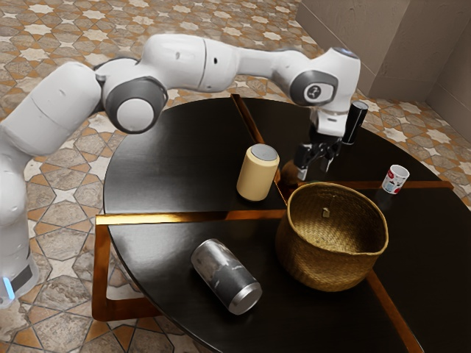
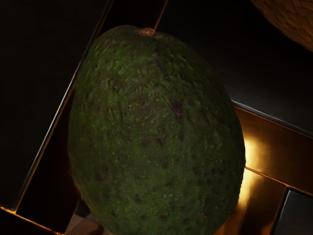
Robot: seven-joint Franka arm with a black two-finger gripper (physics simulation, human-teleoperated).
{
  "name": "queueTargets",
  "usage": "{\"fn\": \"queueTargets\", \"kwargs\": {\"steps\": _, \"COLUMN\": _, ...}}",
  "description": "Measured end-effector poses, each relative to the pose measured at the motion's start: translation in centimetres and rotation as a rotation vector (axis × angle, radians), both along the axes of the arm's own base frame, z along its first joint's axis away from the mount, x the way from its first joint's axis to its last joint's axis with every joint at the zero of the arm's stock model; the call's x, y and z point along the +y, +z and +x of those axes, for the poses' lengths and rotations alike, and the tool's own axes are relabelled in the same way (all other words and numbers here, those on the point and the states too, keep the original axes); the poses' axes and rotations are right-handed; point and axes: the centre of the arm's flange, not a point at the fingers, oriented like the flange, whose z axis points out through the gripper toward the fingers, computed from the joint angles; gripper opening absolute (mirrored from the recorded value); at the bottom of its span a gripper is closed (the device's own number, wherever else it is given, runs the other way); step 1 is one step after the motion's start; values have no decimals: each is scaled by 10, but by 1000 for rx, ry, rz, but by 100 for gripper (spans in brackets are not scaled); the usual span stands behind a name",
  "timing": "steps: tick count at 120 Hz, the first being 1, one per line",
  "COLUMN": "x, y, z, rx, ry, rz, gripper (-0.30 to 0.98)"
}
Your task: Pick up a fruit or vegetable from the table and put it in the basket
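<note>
The two fingers (image 1: 302, 171) of our gripper (image 1: 314, 171) stand well apart, and we see nothing held between them. The avocado (image 2: 156, 132) lies on the table (image 1: 162, 158), under the hand, near the basket (image 1: 331, 268) but not in it. We judge that the step is the grasp: we should centre the hand over the avocado, lower it straight with one finger on each side, and close gently around the widest part, because the round skin can roll. For the lift, we should clear the basket's rim. Further away, the cup (image 1: 395, 180) has a red and blue print, but we cannot read any words. The emblem (image 1: 315, 92) on our arm is also not readable for us.
</note>
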Motion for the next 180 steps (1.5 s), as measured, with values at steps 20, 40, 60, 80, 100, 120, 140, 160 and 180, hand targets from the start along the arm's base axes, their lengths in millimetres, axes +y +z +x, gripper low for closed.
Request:
{"fn": "queueTargets", "kwargs": {"steps": 20, "x": -7, "y": -2, "z": 5, "rx": -3, "ry": 53, "rz": -1, "gripper": 68}}
{"fn": "queueTargets", "kwargs": {"steps": 40, "x": -38, "y": 2, "z": 6, "rx": -2, "ry": 107, "rz": -70, "gripper": 68}}
{"fn": "queueTargets", "kwargs": {"steps": 60, "x": -34, "y": -15, "z": 10, "rx": 37, "ry": 230, "rz": -93, "gripper": 68}}
{"fn": "queueTargets", "kwargs": {"steps": 80, "x": -26, "y": -31, "z": 13, "rx": 67, "ry": 325, "rz": -91, "gripper": 69}}
{"fn": "queueTargets", "kwargs": {"steps": 100, "x": -26, "y": -37, "z": 14, "rx": 82, "ry": 390, "rz": -92, "gripper": 69}}
{"fn": "queueTargets", "kwargs": {"steps": 120, "x": -25, "y": -52, "z": 16, "rx": 108, "ry": 440, "rz": -93, "gripper": 69}}
{"fn": "queueTargets", "kwargs": {"steps": 140, "x": -25, "y": -60, "z": 16, "rx": 122, "ry": 479, "rz": -92, "gripper": 67}}
{"fn": "queueTargets", "kwargs": {"steps": 160, "x": -16, "y": -61, "z": 17, "rx": 122, "ry": 521, "rz": -80, "gripper": 45}}
{"fn": "queueTargets", "kwargs": {"steps": 180, "x": -15, "y": -56, "z": 16, "rx": 116, "ry": 545, "rz": -76, "gripper": 28}}
